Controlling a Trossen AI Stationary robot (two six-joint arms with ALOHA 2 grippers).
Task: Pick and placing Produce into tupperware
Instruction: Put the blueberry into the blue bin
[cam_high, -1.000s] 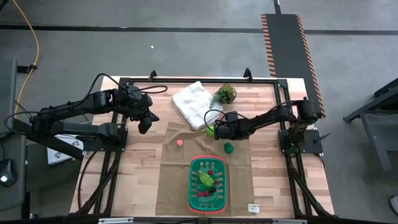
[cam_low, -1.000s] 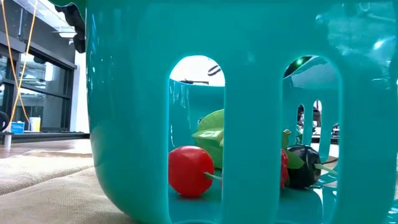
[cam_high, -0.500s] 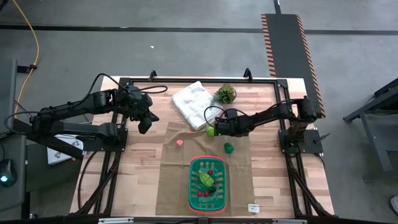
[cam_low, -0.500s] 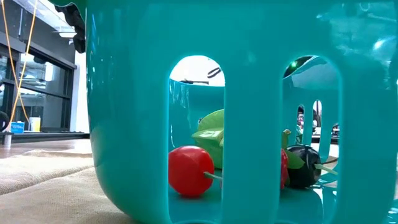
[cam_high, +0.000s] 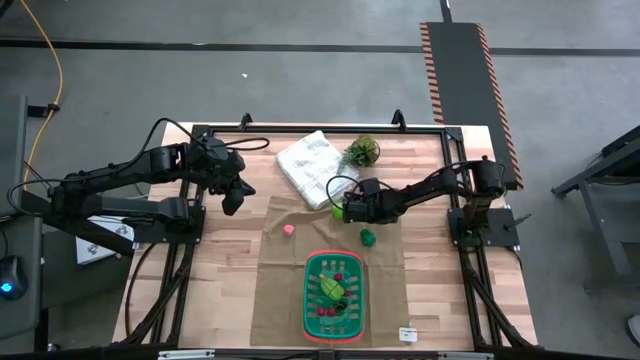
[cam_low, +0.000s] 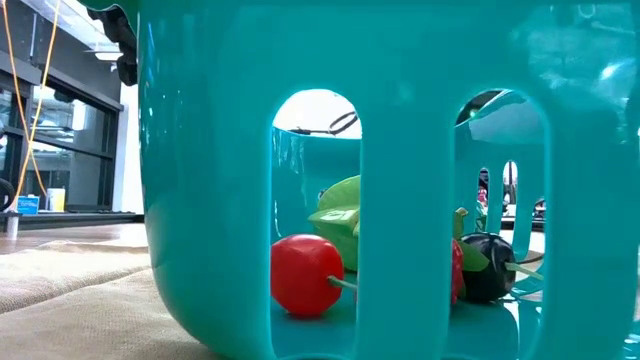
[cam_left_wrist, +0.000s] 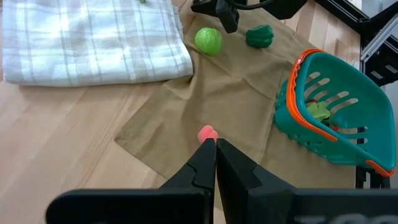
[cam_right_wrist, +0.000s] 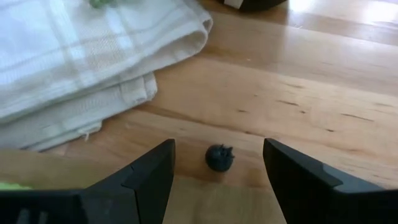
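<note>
Basket wall across low view

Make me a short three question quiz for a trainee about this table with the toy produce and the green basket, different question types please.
1. True or false: the right gripper stands open near the folded white checked cloth.
2. Which piece lies outside the green slotted plastic basket? A) small pink piece B) round red tomato
3. Fill in: the left gripper has its fingers ___.

Key: 1 true; 2 A; 3 shut.
</note>
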